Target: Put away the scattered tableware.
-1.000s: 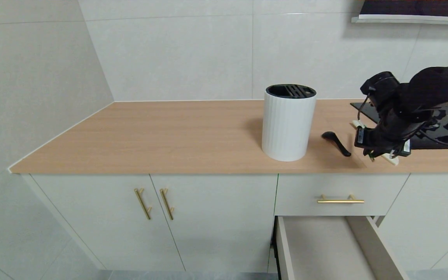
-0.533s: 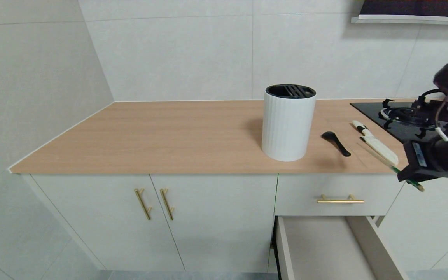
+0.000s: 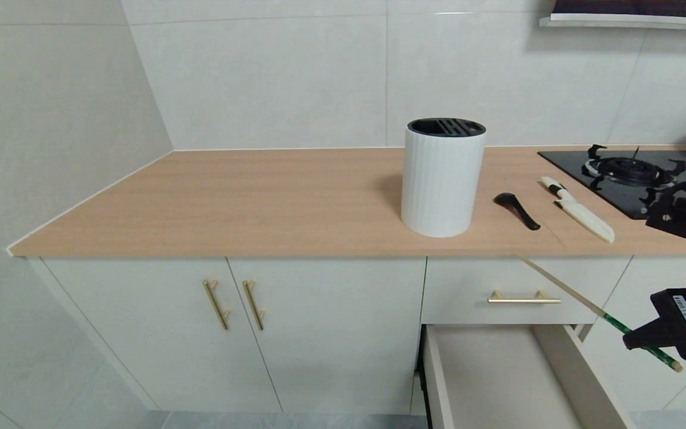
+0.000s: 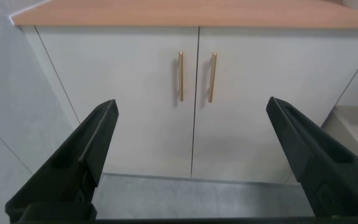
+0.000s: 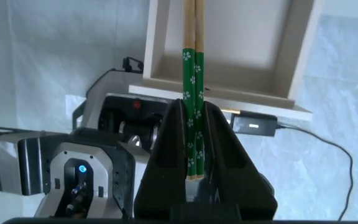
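Observation:
My right gripper [image 3: 646, 342] hangs in front of the cabinets, just right of the open drawer [image 3: 486, 381], shut on a pair of wooden chopsticks [image 3: 581, 301] with green ends. The sticks slant up and left toward the counter edge. In the right wrist view the chopsticks [image 5: 190, 74] point over the drawer [image 5: 241, 43], held between the shut fingers of that gripper [image 5: 191, 146]. A black spoon [image 3: 515, 210] and a white-bladed knife [image 3: 578, 208] lie on the wooden counter [image 3: 259, 202]. My left gripper [image 4: 191, 162] is open, low, facing the cabinet doors [image 4: 194, 78].
A tall white ribbed knife block [image 3: 443, 179] stands on the counter left of the spoon. A black gas hob [image 3: 623, 173] sits at the counter's right end. A shut drawer with a gold handle [image 3: 523, 299] is above the open one.
My right gripper left the counter beside the knife with the chopsticks in it, swung right, then drew back from the counter to beside the open drawer. The head view shifted slightly.

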Robot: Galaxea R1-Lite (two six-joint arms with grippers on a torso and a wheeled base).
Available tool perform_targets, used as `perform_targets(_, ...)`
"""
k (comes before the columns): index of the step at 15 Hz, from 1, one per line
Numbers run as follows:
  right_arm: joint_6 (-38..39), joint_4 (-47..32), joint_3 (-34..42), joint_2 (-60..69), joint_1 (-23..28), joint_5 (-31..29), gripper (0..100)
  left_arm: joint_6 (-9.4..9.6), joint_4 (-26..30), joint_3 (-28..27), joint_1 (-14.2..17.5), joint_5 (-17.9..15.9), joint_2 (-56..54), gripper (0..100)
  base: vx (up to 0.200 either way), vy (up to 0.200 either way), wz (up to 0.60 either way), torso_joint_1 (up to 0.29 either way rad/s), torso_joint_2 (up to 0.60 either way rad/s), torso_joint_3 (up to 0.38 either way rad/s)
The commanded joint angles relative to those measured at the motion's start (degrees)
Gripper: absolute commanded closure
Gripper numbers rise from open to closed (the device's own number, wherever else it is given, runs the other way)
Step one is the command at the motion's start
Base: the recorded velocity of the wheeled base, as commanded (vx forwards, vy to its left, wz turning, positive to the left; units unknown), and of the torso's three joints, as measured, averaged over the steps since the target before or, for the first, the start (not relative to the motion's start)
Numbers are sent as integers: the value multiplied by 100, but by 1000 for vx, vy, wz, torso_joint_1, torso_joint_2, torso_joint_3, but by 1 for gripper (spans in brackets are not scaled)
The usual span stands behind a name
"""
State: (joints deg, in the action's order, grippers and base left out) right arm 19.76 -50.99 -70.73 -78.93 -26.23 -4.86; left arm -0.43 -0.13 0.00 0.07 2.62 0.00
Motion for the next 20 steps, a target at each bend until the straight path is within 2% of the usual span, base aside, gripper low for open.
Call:
perform_targets(1,1,2,51,-8,-40,-6,100,-1,5,0,1,2,0,0,0,0,0,-168,461,295)
perform_targets(10,-7,10,138,-245,-40,-15,100,-1,-4,0,1,2,0,0,0,0,0,-148,471,322)
perform_targets(16,-7,300,165,-588,-40,-67,100,-1,-4,0,1,2,0,0,0,0,0,-65,439,368)
perform_targets(20,-7,380,165,-755,-40,-102,100,-1,-4,0,1,2,0,0,0,0,0,-7,107,96)
